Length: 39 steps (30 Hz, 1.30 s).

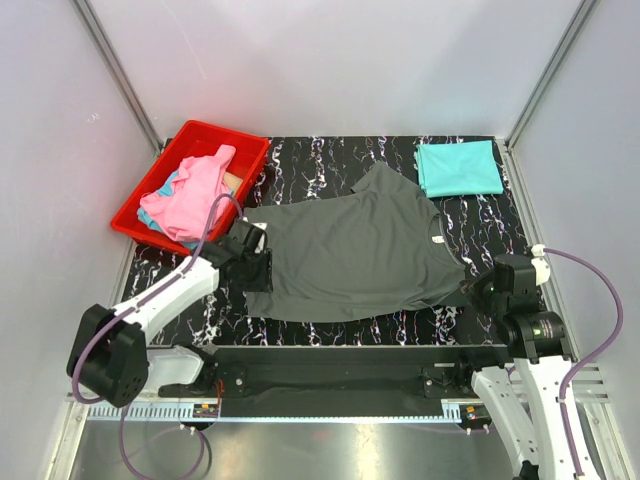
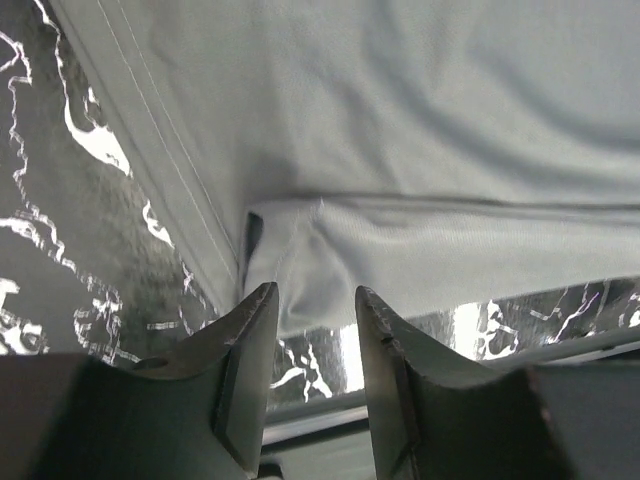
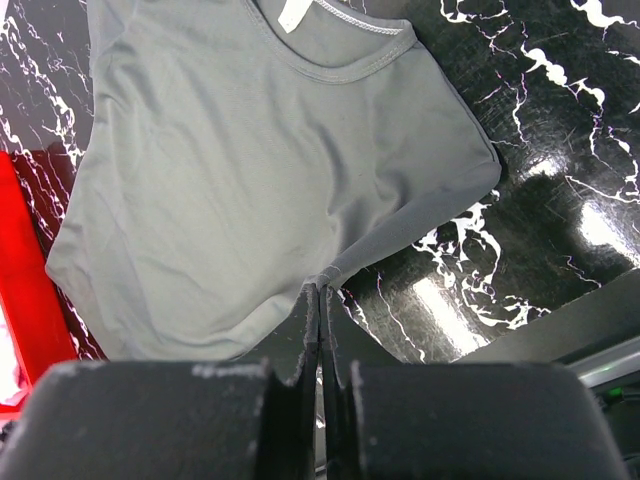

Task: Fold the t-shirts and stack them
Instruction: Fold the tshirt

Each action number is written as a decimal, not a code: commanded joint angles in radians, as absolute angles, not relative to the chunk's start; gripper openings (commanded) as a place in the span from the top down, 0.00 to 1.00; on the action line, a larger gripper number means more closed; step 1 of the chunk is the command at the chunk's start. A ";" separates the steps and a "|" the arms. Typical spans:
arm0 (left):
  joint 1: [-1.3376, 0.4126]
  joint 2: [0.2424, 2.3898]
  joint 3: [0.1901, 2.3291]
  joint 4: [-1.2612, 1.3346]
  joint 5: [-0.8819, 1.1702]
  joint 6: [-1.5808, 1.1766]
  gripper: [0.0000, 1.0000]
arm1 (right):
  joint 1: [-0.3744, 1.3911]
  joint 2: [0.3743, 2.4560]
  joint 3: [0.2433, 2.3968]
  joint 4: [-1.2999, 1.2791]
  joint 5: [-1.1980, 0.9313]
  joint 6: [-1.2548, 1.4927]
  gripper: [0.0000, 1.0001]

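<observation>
A dark charcoal grey cloth t-shirt (image 1: pixel 360 250) is pinched at its right edge by the right gripper (image 3: pixel 320 293); the left gripper (image 2: pixel 315 300) is parted at its left corner.

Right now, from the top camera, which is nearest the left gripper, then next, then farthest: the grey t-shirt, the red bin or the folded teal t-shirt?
1. The grey t-shirt, its edge right at the left gripper.
2. The red bin, in the far left corner.
3. The teal t-shirt, folded in the far right corner.
</observation>
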<state>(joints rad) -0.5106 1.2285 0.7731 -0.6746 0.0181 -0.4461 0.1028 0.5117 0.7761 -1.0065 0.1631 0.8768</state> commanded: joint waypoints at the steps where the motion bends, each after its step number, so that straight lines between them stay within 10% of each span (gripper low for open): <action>1: -0.451 1.241 0.778 -0.578 0.168 -0.400 0.58 | 0.101 0.496 0.816 -0.960 0.158 0.851 1.00; 35: -0.341 1.414 0.798 -0.532 0.216 -0.324 0.61 | 0.100 0.479 0.839 -0.948 0.144 0.836 1.00; 39: -0.341 1.405 0.810 -0.534 0.209 -0.322 0.86 | 0.100 0.482 0.841 -0.946 0.153 0.835 1.00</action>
<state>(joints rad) -0.3454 1.4242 0.7666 -0.5655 0.2058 -0.3389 0.1028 0.4870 0.8101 -0.9840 0.1448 0.8448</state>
